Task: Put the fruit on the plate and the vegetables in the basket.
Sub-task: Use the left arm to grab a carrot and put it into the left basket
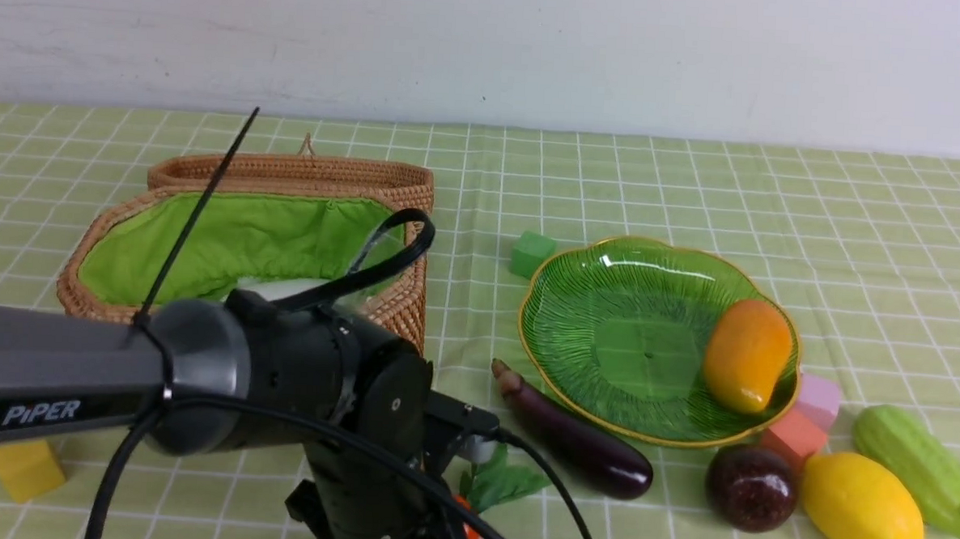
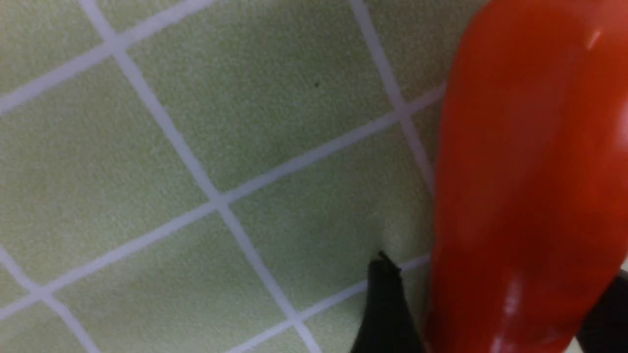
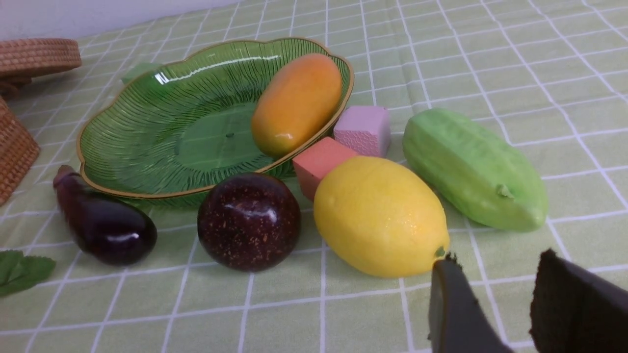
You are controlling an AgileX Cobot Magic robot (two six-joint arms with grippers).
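Front view faces the wall (image 1: 490, 43); the low right wrist view shares its plate (image 1: 608, 307); the blurred left wrist view probably sits just above the tablecloth (image 2: 196, 122).

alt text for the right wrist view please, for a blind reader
A green glass plate holds one orange-yellow mango. Beside it on the checked cloth lie a dark eggplant, a purple-brown ball, a yellow lemon and a light green gourd. The right gripper, open and empty, is close to the lemon.

Mango (image 1: 746, 356) on plate (image 1: 576, 306), carrot (image 2: 530, 147) in left pincer (image 2: 495, 299), lemon (image 1: 860, 505), eggplant (image 1: 578, 444) nearby
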